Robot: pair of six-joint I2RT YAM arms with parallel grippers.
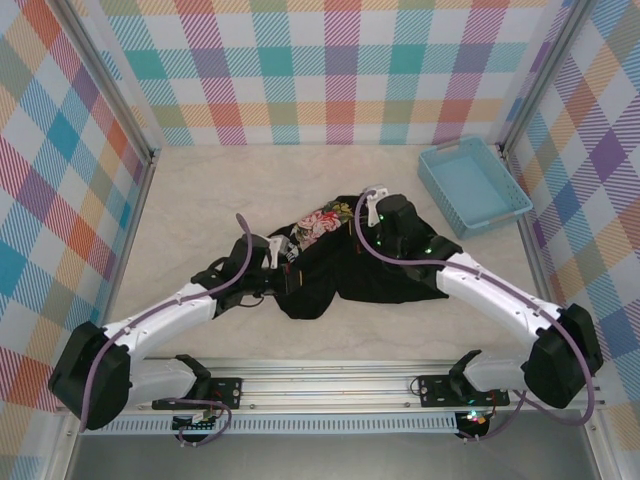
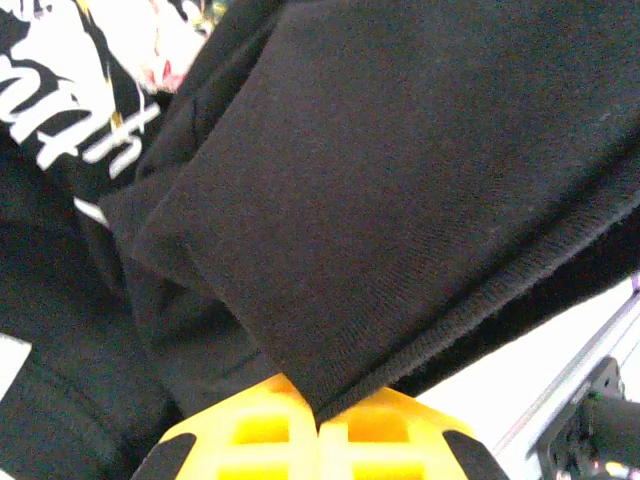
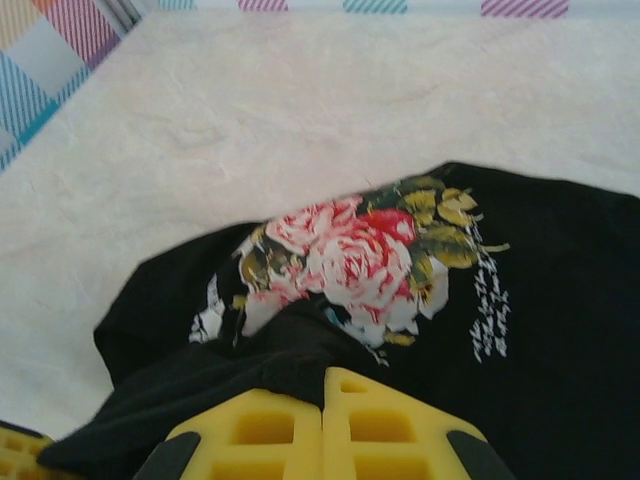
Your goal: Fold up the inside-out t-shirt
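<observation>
Two grippers, both closed on the shirt [image 1: 350,270]. Left gripper [image 2: 320,435]: yellow fingers [image 2: 250,430] are pressed together, and a folded black edge is nipped at their tips. Thick layered cloth is spread just beyond them, with white lettering [image 2: 80,130] seen further off to the left. Right gripper [image 3: 322,425]: fingers [image 3: 390,430] are shut tight, and a bunched ridge of black cloth is caught at the tips. The rose print [image 3: 350,260] is found just ahead of them, with bare table [image 3: 300,120] beyond. From above, the shirt is seen crumpled between the two grippers. A blue bin [image 1: 473,185] is set well apart, right of the right fingers.
</observation>
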